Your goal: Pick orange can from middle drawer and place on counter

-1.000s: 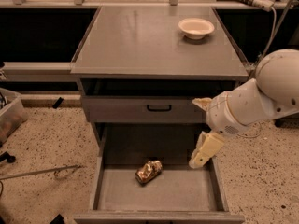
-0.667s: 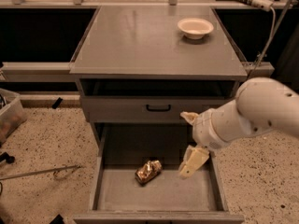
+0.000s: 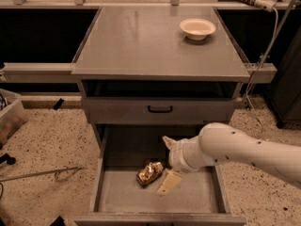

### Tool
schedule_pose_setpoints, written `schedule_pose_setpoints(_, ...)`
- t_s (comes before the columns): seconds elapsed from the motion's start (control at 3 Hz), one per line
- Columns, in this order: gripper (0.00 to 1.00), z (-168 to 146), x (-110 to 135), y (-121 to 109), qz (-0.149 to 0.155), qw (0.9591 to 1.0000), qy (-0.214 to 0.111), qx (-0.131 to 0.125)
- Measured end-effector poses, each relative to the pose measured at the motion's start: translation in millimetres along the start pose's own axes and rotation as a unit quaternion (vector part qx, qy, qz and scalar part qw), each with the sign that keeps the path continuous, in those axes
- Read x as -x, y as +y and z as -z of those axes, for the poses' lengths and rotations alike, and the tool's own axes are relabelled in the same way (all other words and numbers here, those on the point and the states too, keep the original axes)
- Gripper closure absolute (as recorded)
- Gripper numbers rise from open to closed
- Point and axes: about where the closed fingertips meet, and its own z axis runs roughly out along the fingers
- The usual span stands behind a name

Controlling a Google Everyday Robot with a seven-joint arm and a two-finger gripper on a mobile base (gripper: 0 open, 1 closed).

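1. The orange can (image 3: 149, 172) lies on its side on the floor of the open middle drawer (image 3: 197, 197), a little left of centre.
2. The gripper (image 3: 166, 162) hangs inside the drawer just right of the can. Its jaws are spread, one low beside the can and one raised, with nothing between them.
3. The can is round and lying down, so a jaw landing on its flank would probably roll it toward the left wall.
4. The shut drawer front (image 3: 122, 110) overhangs the drawer's rear, and a careless lift could knock the can loose.
5. On the tabletop (image 3: 141, 41), the white bowl (image 3: 197, 28) sits back right. The can should be set down well apart from it.
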Motion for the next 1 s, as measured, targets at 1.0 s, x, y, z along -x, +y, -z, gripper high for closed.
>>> schedule_pose_setpoints(1.0,0.00,-30.7,0.7,-27.2,0.007,0.9994,-0.014,-0.031)
